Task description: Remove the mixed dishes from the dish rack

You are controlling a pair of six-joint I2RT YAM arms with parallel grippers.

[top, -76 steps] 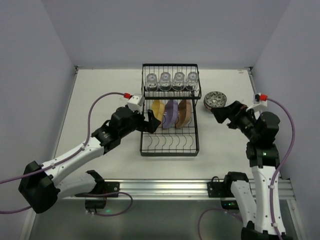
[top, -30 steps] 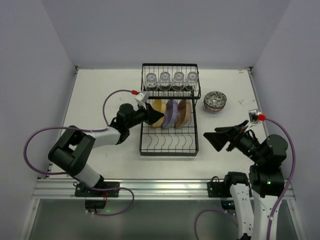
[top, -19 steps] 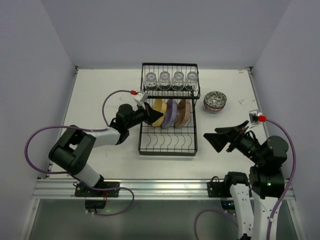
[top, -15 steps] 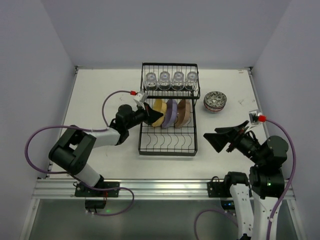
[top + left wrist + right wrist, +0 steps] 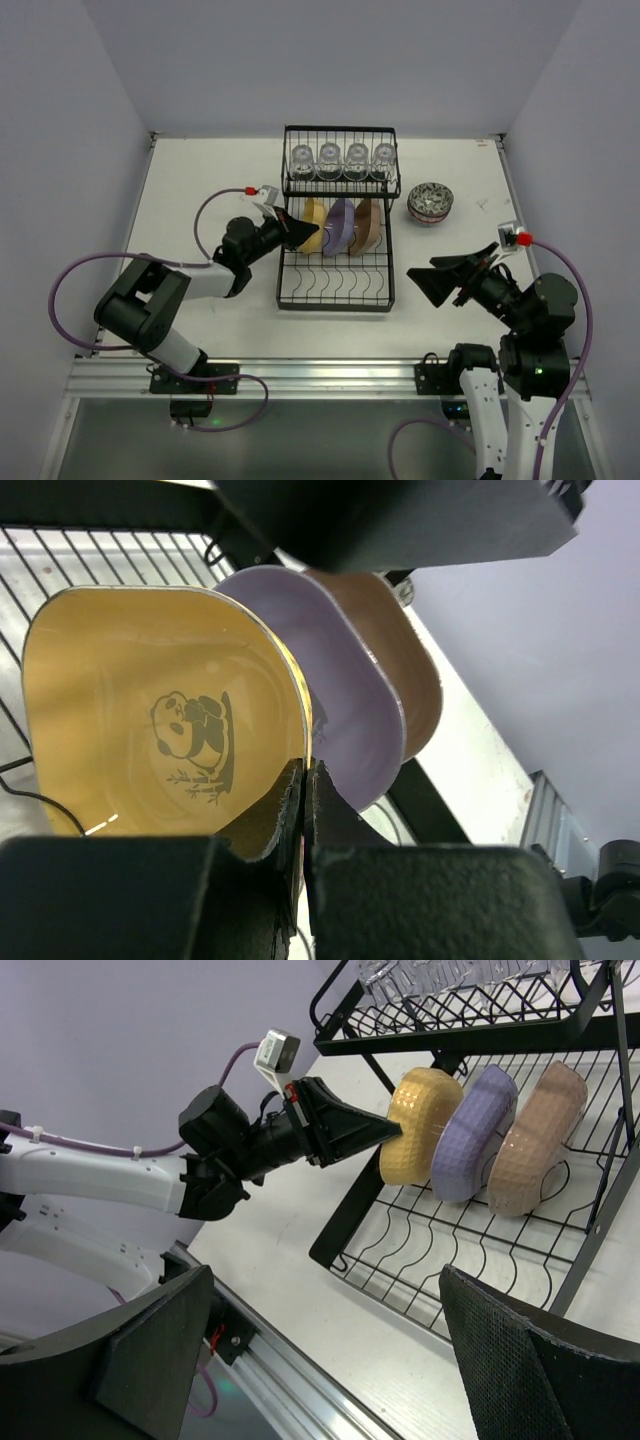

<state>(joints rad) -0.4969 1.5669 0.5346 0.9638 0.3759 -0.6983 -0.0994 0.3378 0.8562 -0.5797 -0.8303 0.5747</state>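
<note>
Top view, step in hand: the first plate, I judge. My left claw (image 5: 293,236) reaches in from the left side of the dish rack (image 5: 338,300) and meets the yellow plate (image 5: 314,225).
Top view, dishes: yellow, purple plate (image 5: 340,226) and brown plate (image 5: 367,226) stand on edge side by side in the lower tier. Four clear glasses (image 5: 343,158) sit in a row on the upper shelf. One patterned bowl (image 5: 431,201) is out on the table, right of the rack.
Top view, right claw: my right claw (image 5: 440,283) hangs near the rack's right front corner, apart from it.
Left wrist view, grip: my fingers (image 5: 285,800) are pinched together on the yellow plate's rim, panda face toward me.
Left wrist view, neighbours: the purple plate stands just behind the yellow one, the brown one behind that.
Right wrist view, right claw: spread wide with nothing between the pads (image 5: 540,1360).
Right wrist view, clearance: the upper shelf overhangs the plates.
Next move, my judgement: lift the yellow plate out of its prongs and draw it left, staying under the shelf and off the purple plate.
</note>
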